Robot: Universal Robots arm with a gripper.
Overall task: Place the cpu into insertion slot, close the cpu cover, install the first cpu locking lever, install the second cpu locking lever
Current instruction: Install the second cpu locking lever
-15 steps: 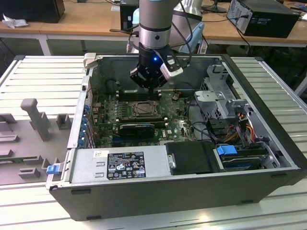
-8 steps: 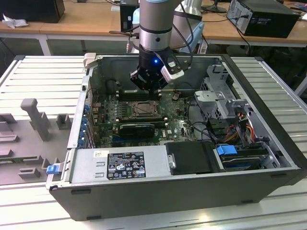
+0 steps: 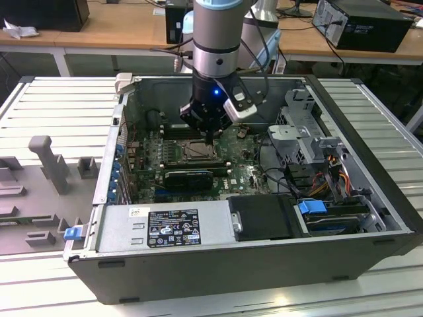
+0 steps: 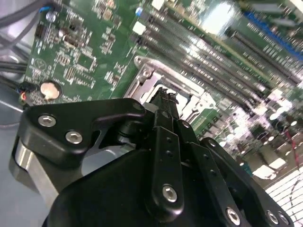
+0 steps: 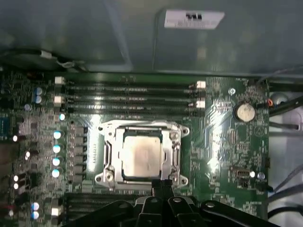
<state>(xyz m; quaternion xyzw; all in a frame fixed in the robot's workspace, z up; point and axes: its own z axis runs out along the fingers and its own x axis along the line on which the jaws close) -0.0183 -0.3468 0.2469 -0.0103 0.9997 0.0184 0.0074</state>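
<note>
Presently, item one: the cpu [image 5: 142, 158] lies flat in the insertion slot [image 5: 109, 156], silvery face up, so that step reads as done. Item two: the cpu cover [image 5: 176, 134] frames the chip and looks folded down over it. Item three: my hand [image 5: 162, 185], fingers pressed together on nothing, hangs at the socket's 6 o'clock edge in the first wrist view, tips near the frame, likely for pressing. Green motherboard [image 3: 239, 173] inside the open computer case [image 3: 198, 264].
</note>
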